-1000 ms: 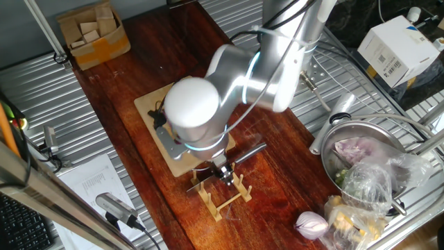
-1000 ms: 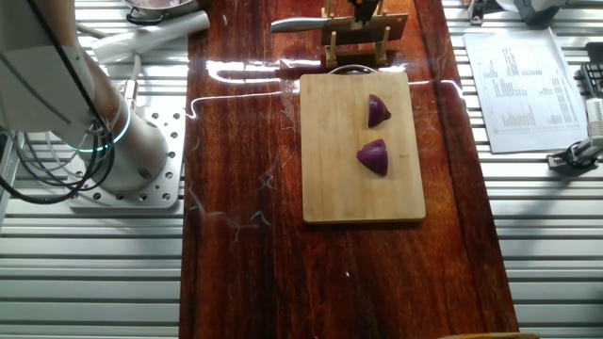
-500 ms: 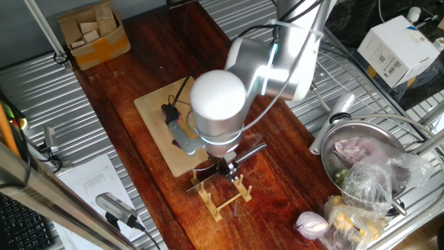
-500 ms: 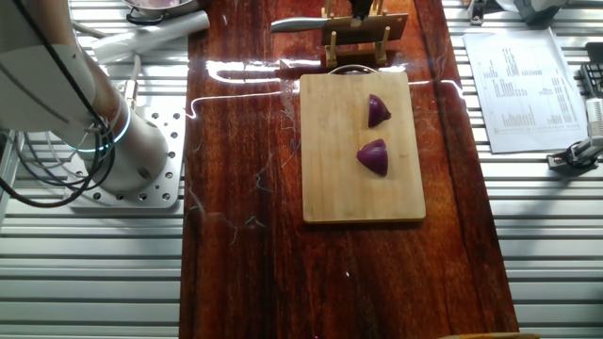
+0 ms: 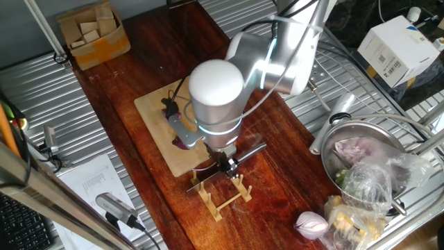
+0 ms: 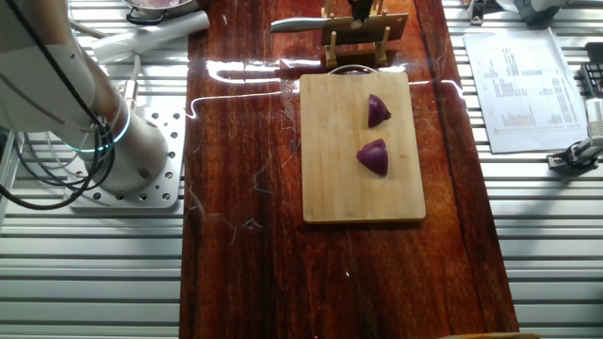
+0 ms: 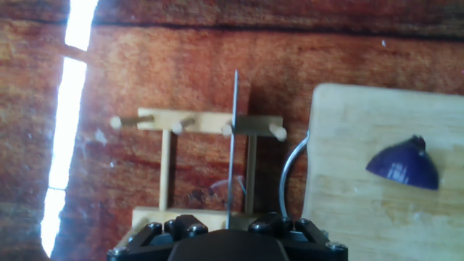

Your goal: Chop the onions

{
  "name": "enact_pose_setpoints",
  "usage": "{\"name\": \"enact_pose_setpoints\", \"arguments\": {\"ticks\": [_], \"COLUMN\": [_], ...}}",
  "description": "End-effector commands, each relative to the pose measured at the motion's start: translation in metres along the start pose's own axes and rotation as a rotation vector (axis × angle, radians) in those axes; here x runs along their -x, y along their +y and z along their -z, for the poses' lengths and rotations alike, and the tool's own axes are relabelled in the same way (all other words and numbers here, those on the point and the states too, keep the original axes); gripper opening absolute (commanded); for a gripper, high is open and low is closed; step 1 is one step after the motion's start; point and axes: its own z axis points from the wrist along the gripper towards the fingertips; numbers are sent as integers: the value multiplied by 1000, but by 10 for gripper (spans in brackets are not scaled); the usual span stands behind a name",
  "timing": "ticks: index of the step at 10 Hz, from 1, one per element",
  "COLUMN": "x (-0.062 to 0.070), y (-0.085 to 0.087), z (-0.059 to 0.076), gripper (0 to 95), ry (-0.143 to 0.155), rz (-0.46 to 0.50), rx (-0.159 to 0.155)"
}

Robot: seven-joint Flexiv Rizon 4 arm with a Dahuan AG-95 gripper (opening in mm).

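Arm base (image 6: 113,141) sits bolted on the metal surface off the desk's left edge, seen from the other fixed view; to its right, on the dark wood desk (image 6: 236,235), a cutting board (image 6: 330,179) carries the onions (image 6: 374,156), two purple wedges lying just apart on the board's right half. At the desk's far edge, a wooden rack (image 7: 210,170) holds a cleaver (image 7: 232,145) upright on edge. Gripper (image 7: 230,228) hangs over the cleaver's blade; cannot tell whether the fingers are clamped.
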Motion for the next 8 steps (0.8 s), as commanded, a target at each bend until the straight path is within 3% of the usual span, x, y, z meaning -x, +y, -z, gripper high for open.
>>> {"name": "enact_pose_setpoints", "arguments": {"ticks": [1, 8], "x": [2, 2], "y": [0, 0], "z": [-3, 0], "gripper": [570, 570], "ry": [18, -8], "rz": [4, -3], "rx": [-2, -3]}}
